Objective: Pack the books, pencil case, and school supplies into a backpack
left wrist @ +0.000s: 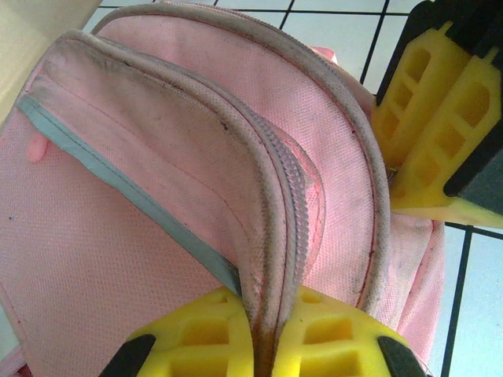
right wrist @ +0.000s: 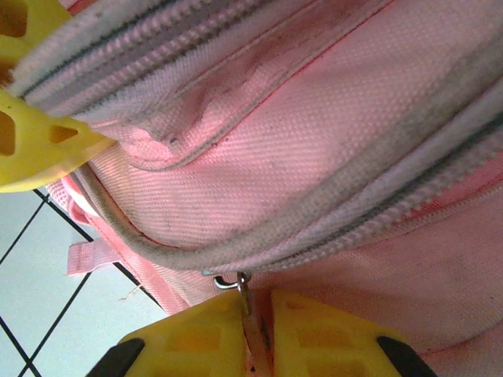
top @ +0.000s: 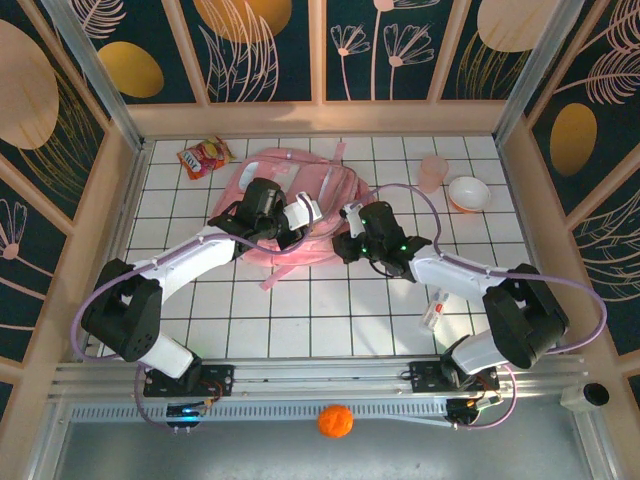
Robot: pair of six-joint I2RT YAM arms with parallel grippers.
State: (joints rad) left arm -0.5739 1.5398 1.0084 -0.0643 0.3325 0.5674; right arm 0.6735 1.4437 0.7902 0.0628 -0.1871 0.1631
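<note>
Two grippers on one backpack, mid-table. Nearest, beside the right arm: one white item, loose on the tiles. Right gripper pinching the zipper pull; left gripper clamped on the piped seam, close by. Zipper track arcing from right gripper toward left, so likely a right-arm pull with left bracing. Far side: one cup, one bowl, one snack bag.

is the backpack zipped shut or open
Shut where visible: on the backpack, zipper teeth lie meshed, no gap; right gripper pinches the pull.
</note>
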